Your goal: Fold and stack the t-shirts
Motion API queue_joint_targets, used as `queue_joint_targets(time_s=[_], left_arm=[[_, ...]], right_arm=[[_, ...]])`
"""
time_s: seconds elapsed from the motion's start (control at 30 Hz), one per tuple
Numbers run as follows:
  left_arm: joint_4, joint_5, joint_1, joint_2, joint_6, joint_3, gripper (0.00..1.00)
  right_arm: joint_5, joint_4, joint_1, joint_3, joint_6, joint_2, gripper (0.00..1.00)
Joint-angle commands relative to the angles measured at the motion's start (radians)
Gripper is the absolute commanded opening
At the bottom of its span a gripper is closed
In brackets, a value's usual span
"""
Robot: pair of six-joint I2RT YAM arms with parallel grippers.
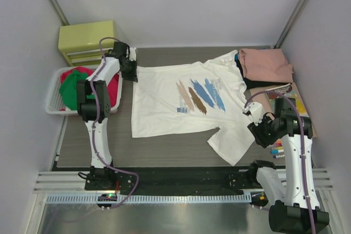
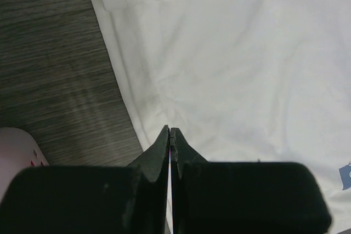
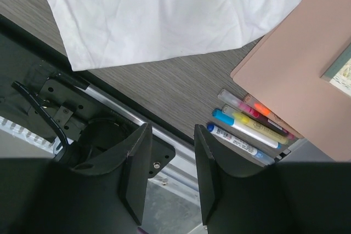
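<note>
One printed t-shirt (image 1: 175,100) flat, unfolded: left gripper (image 2: 170,130) jaws pressed together at its edge; right gripper (image 3: 173,130) spread, empty, likely must grab cloth to fold.

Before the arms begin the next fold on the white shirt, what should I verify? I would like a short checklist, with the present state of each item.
1. White shirt lies spread out, print up: ok.
2. Left gripper holds the shirt's edge: not ok; its jaws are shut on nothing, right at that edge.
3. Right gripper is open and empty: ok.
4. Right gripper is at the shirt: not ok; it hangs beside the markers, off the cloth.
5. Folded stack is clear of the shirt: cannot tell; one sleeve reaches its edge.
</note>
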Motion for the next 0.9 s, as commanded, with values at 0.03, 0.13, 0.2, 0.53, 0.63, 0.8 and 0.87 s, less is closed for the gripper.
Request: queue_joint_targets(time_s=[0.03, 0.13, 0.2, 0.53, 0.63, 0.8, 0.87], left_arm=[[-0.039, -0.090, 0.169, -0.032, 0.121, 0.005, 0.00], [-0.005, -0.018, 0.161, -0.054, 0.142, -0.033, 0.00], [-0.022, 0.057, 0.149, -0.060, 0.176, -0.042, 0.00], [-0.036, 0.293, -0.049, -0.184, 0.299, -0.189, 0.00], [0.006, 0.162, -0.123, -0.190, 0.248, -0.212, 0.00], [0.101, -0.072, -0.154, -0.199, 0.193, -0.234, 0.00], [0.122, -0.251, -0.154, -0.192, 0.171, -0.225, 0.00]], right_arm=[[-0.057, 0.042, 0.002, 0.013, 0.034, 0.043, 0.42], [-0.077, 0.040, 0.002, 0.009, 0.042, 0.035, 0.43], [-0.082, 0.039, 0.002, 0.004, 0.045, 0.023, 0.43], [-0.066, 0.000, 0.002, 0.006, 0.043, -0.034, 0.43], [-0.059, -0.006, 0.002, 0.006, 0.040, -0.054, 0.43], [-0.054, -0.033, 0.002, 0.010, 0.029, -0.075, 0.43], [-0.045, -0.032, 0.000, 0.003, 0.020, -0.086, 0.43]])
